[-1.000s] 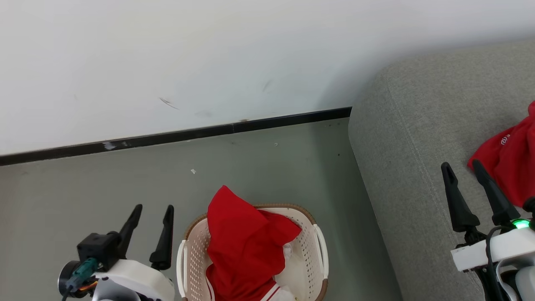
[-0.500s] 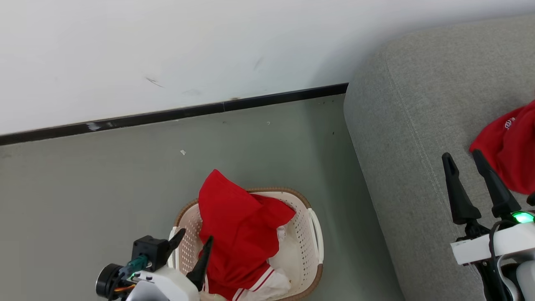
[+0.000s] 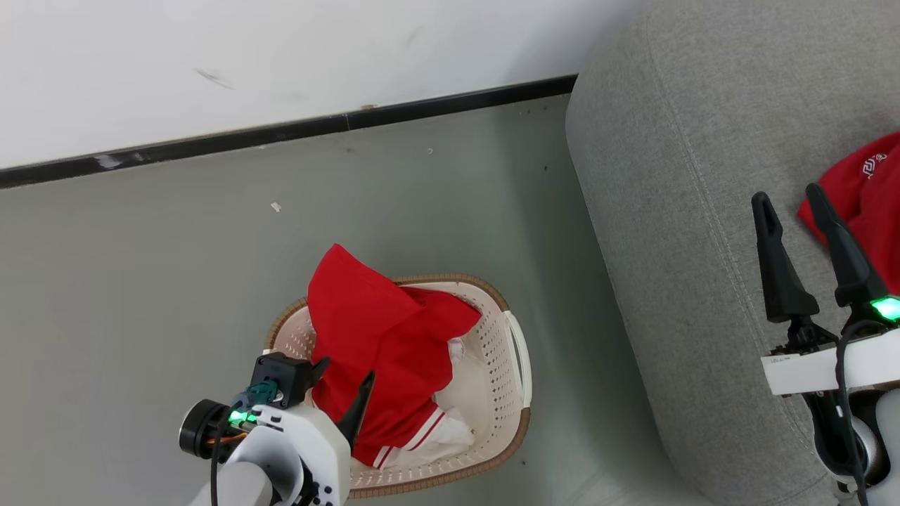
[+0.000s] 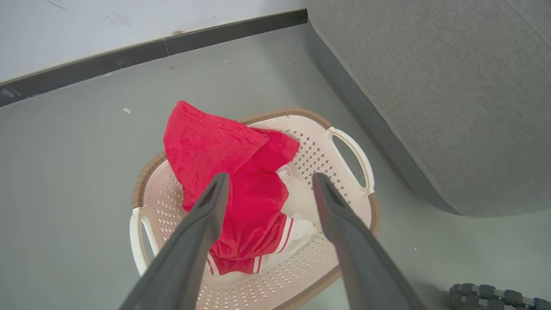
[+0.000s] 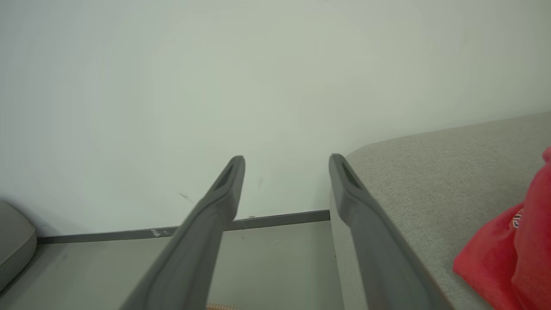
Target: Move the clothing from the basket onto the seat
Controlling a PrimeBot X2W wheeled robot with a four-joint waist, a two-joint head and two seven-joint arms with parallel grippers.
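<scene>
The basket (image 3: 498, 332), cream with a brown rim, stands on the floor left of the seat (image 3: 668, 176). Red clothing (image 3: 380, 330) with white stripe trim is heaped in it and peaks over the far rim. My left gripper (image 3: 346, 370) is open above the near part of that heap, apart from the cloth. In the left wrist view its fingers straddle the clothing (image 4: 206, 146) inside the basket (image 4: 340, 172). My right gripper (image 3: 787, 193) is open and empty over the seat, beside a red garment (image 3: 872, 183) lying there. The right wrist view shows that gripper (image 5: 287, 158), the seat (image 5: 430, 181) and the garment (image 5: 508, 258).
A white wall with a black baseboard (image 3: 281, 130) runs behind the grey floor (image 3: 140, 281). The seat's rounded side (image 4: 430, 86) stands close to the basket's right handle. Another grey cushion edge (image 5: 13, 241) shows far left. A ribbed dark part (image 4: 490, 295) lies at the floor.
The head camera has tilted down, shifting the whole scene. My left gripper has moved from left of the basket to over the clothing in it, still open. The right gripper stays over the seat.
</scene>
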